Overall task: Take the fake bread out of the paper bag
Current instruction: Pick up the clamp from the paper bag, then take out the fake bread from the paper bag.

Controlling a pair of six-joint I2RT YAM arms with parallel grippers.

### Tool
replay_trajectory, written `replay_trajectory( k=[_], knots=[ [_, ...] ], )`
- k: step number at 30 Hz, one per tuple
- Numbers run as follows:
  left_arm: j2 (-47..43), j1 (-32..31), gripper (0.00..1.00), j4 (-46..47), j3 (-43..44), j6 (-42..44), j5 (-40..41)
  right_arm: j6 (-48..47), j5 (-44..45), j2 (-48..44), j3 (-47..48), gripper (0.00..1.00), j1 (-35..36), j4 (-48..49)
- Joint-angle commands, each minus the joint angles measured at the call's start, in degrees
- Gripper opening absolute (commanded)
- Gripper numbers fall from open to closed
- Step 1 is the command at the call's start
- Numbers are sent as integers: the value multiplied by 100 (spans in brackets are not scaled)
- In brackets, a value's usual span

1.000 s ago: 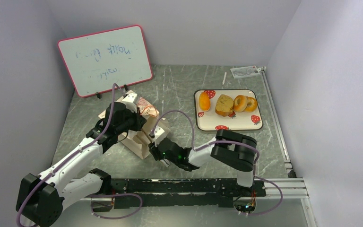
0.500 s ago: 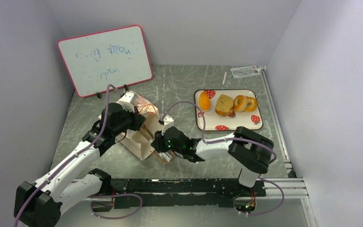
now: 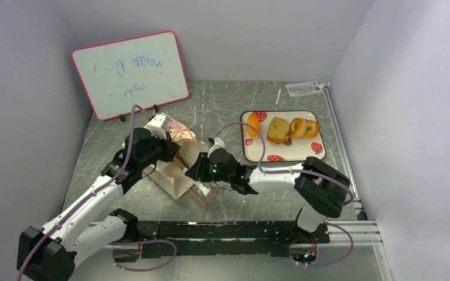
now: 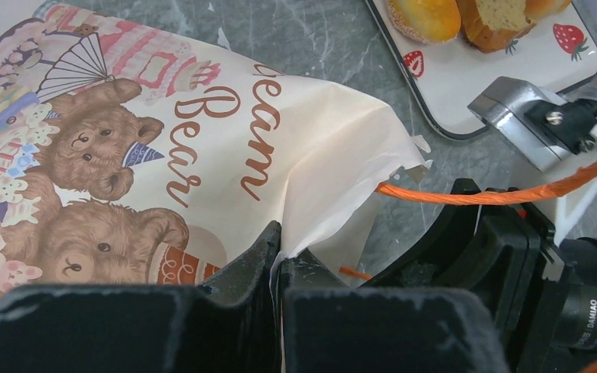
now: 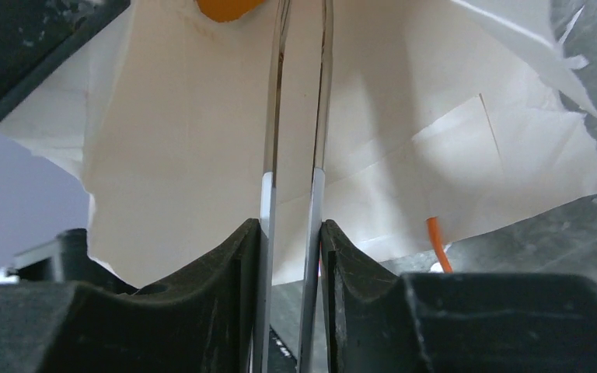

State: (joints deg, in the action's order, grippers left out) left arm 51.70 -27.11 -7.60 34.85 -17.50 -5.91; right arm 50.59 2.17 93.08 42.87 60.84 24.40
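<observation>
The paper bag (image 3: 174,171) lies on its side, its bear print (image 4: 109,155) facing up. My left gripper (image 4: 280,250) is shut on the rim of its mouth, holding it lifted. My right gripper (image 5: 291,227) is shut on thin metal tongs (image 5: 317,116) whose blades reach into the bag's mouth (image 5: 186,140). An orange piece of fake bread (image 5: 225,6) shows just past the blade tips, inside the bag. An oval roll (image 3: 253,124), a loaf chunk (image 3: 278,130) and two bagels (image 3: 297,127) sit on the strawberry tray (image 3: 281,158).
An orange cord handle (image 3: 203,196) trails from the bag onto the table. A pink-framed whiteboard (image 3: 130,73) stands at the back left. A small packet (image 3: 302,88) and a white stick (image 3: 278,96) lie at the back right. A rail (image 3: 343,152) runs along the right edge.
My right gripper has risen and turned, squeezing the tongs closer together. The left gripper kept its hold and barely moved.
</observation>
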Motion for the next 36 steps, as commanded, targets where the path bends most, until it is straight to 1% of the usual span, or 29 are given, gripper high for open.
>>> replay_trajectory(
  k=[1,4,10,13,20,23,28,31,36],
  knots=[
    [-140,-13,7,28,13,32,-174,1105,-329,24,129,32,-112,286],
    [-197,-9,7,108,-92,-32,-161,1729,-519,96,-72,32,-228,731],
    [-208,-13,7,211,-196,-103,-145,2669,-729,63,-370,32,-409,1418],
    [-182,-13,7,262,-196,-110,-151,3126,-868,121,-443,31,-502,1687],
    [-130,-13,7,359,-193,-140,-132,4103,-1115,414,-550,31,-582,2653],
    [-125,-13,7,372,-190,-140,-138,4250,-1077,429,-483,32,-581,2666],
    [-128,-9,7,405,-207,-140,-147,4361,-990,414,-365,36,-595,2514],
    [-105,-13,7,412,-190,-131,-154,4322,-1025,430,-243,38,-607,2299],
    [-74,-13,7,484,-187,-131,-199,4345,-1079,578,-79,41,-621,2228]
  ],
)
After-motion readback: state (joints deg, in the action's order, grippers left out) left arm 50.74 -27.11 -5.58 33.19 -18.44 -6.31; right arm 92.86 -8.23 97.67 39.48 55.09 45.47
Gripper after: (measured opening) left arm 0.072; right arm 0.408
